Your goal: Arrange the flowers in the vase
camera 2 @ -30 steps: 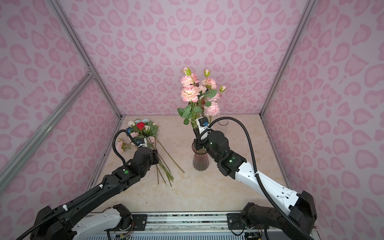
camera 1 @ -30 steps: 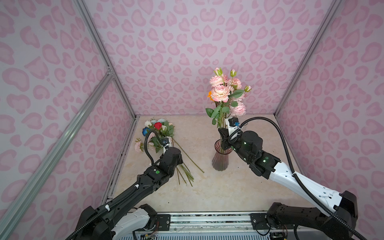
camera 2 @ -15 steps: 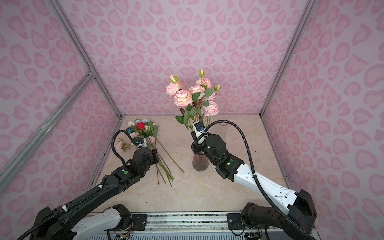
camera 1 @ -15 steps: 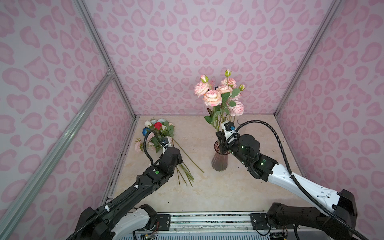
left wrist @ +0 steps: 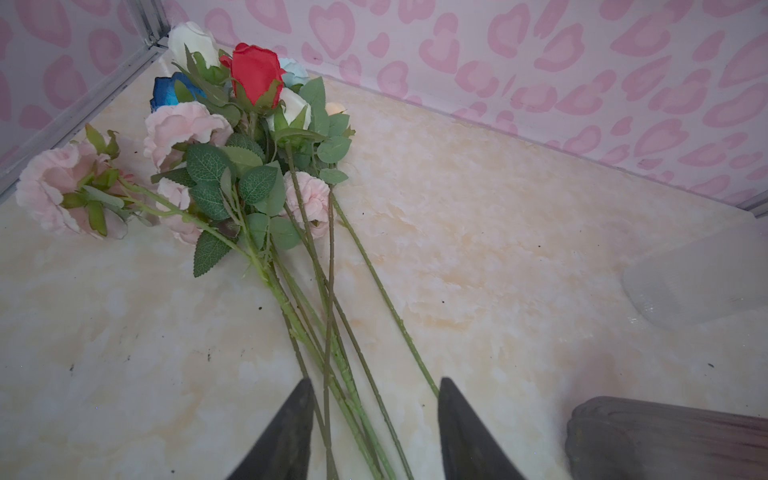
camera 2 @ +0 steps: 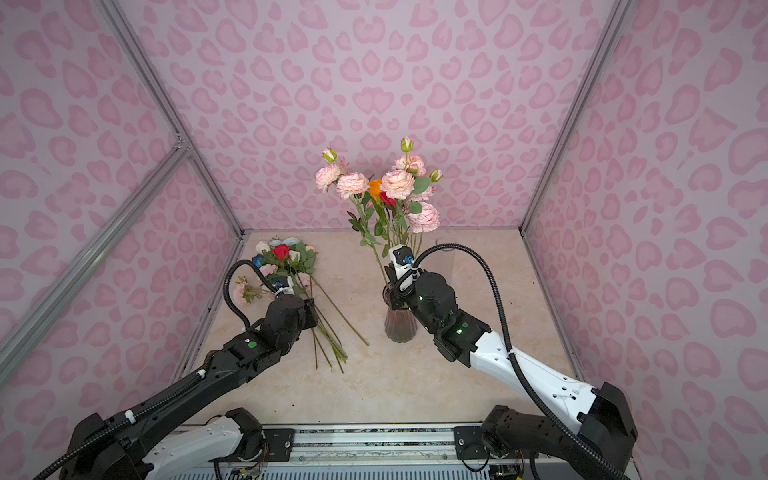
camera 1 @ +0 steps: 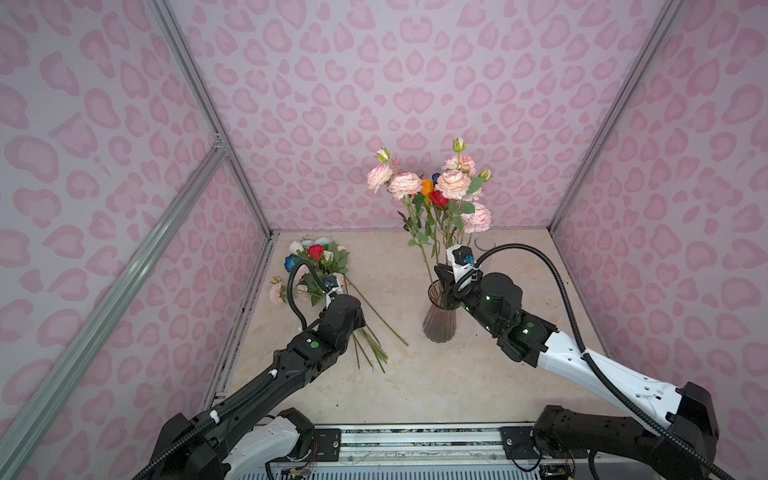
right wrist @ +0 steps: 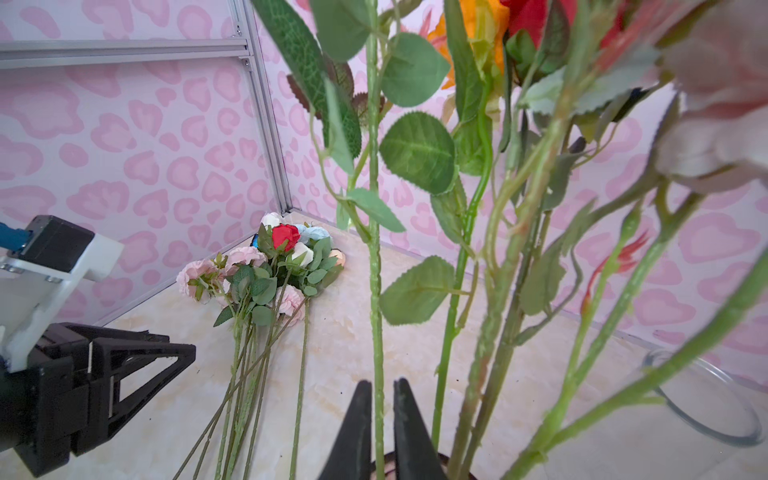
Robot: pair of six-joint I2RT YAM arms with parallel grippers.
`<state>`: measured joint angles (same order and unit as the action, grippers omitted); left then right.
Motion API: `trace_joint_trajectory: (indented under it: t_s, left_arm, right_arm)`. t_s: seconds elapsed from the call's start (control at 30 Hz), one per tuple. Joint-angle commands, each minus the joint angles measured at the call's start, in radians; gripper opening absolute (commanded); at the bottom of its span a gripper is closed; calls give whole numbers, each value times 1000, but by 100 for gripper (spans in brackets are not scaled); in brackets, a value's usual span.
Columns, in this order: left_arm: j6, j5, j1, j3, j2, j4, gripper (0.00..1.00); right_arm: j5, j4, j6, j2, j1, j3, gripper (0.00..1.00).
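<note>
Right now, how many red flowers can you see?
2. One red rose lies in the pile on the table; the other red bloom stands in the vase. More may hide among leaves.

The flowers (camera 1: 322, 266) at ten o'clock on the table (camera 1: 415, 386) have matt, cloth-like petals and leaves, and plastic-looking, slightly rough green stems. The vase (camera 1: 439, 324) seems ribbed smoky glass, a little glossy; the jar (camera 1: 482, 243) at its one o'clock is clear glass. The table is smooth, marble-like, with soft sheen. The frame bars (camera 1: 124, 286) are brushed metal.
</note>
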<state>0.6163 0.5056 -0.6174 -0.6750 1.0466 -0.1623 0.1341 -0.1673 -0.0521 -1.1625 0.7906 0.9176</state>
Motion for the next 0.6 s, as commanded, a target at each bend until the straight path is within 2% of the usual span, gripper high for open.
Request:
trace_joint_trajectory:
  t_s: [0.0, 0.27, 0.43, 0.57]
  left_arm:
    - [-7, 16, -1, 1, 5, 27, 50]
    - [27, 32, 20, -26, 68, 6, 54]
    - [46, -79, 94, -66, 172, -21, 56]
    - [54, -107, 138, -113, 301, -62, 54]
  right_arm:
    - [-15, -37, -18, 12, -1, -12, 14]
    - [-19, -19, -26, 75, 52, -8, 20]
    - [13, 10, -24, 153, 100, -29, 23]
    - [31, 35, -54, 231, 105, -73, 23]
